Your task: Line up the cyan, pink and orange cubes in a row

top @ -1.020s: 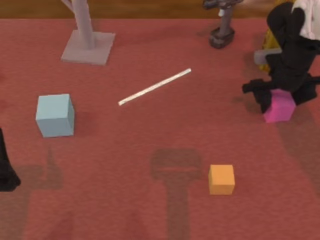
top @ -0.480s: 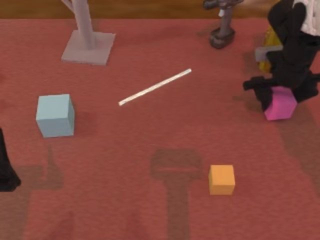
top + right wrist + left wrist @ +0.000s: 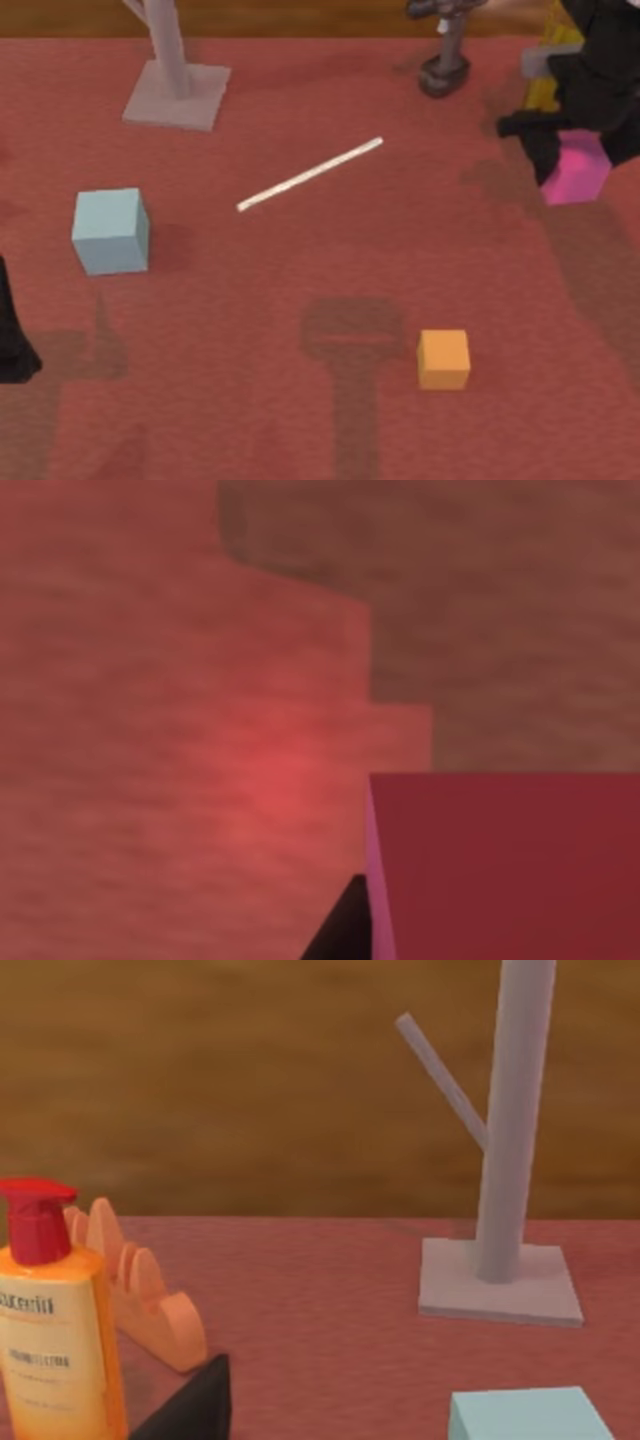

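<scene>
The pink cube [image 3: 578, 170] hangs above the table at the far right, and my right gripper [image 3: 582, 150] is shut on it from above. The cube's shadow lies apart from it on the cloth. In the right wrist view the pink cube [image 3: 510, 870] fills the lower corner with one black fingertip [image 3: 340, 935] pressed against its side. On the left side sits the cyan cube [image 3: 110, 230], also seen as the cyan cube [image 3: 530, 1417] in the left wrist view. Near the front, right of centre, rests the orange cube [image 3: 443, 359]. My left gripper [image 3: 12, 345] is parked open at the left edge.
A grey stand [image 3: 175, 90] rises at the back left, and a thin white stick [image 3: 310, 173] lies slantwise in the middle. A dark grey object [image 3: 443, 65] stands at the back. The left wrist view shows a pump bottle [image 3: 50, 1330] and an orange rack [image 3: 140, 1300].
My right gripper has risen with the pink cube, shifting toward the back right of the top view. The cyan and orange cubes and the left arm have not moved.
</scene>
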Controlling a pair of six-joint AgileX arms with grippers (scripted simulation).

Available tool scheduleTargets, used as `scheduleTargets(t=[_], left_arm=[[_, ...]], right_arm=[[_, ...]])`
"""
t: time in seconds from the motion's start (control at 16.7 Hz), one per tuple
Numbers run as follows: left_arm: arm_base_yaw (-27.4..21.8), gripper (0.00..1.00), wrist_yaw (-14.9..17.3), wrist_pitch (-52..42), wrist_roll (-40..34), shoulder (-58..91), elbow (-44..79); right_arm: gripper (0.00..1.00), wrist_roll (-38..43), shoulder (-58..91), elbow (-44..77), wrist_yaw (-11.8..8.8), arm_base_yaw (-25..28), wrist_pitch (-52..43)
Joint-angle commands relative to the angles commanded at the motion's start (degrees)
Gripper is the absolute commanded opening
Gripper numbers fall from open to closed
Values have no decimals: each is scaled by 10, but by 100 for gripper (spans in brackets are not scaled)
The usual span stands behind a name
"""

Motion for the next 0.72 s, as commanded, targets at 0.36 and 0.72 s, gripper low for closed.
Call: scheduleTargets(t=[0.36,0.72], left_arm=[[0,100,0,0,0,0,0],[0,100,0,0,0,0,0]], right_arm=[[0,22,-5,-10,0,17,3],[0,196,-62,-87,2,160,15]])
